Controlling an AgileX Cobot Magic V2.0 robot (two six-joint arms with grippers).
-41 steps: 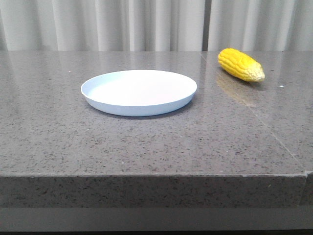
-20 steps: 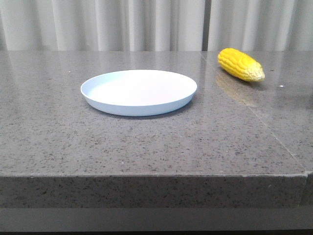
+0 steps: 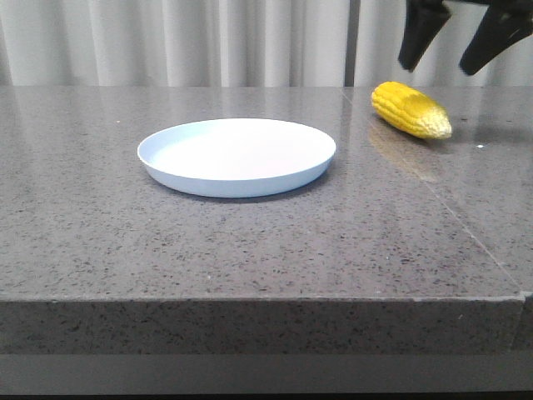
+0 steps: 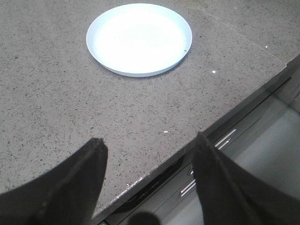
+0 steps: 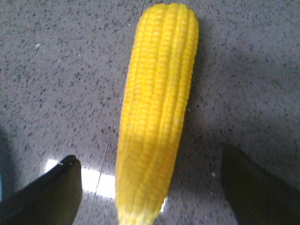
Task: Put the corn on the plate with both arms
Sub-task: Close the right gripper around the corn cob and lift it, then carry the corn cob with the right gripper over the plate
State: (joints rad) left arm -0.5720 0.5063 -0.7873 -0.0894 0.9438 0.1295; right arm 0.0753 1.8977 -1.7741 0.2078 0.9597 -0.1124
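Corn (image 3: 410, 109) lies under the open right gripper (image 3: 456, 52), arm cut off.

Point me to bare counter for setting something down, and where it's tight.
Free: the wide strip between the plate and the near table edge, and the stretch left of the plate. Tight: the far right corner, where the open right gripper hangs above the corn.

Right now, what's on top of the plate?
Nothing shows on the plate; its whole surface is bare. The corn lies apart on the table, under the open right gripper.
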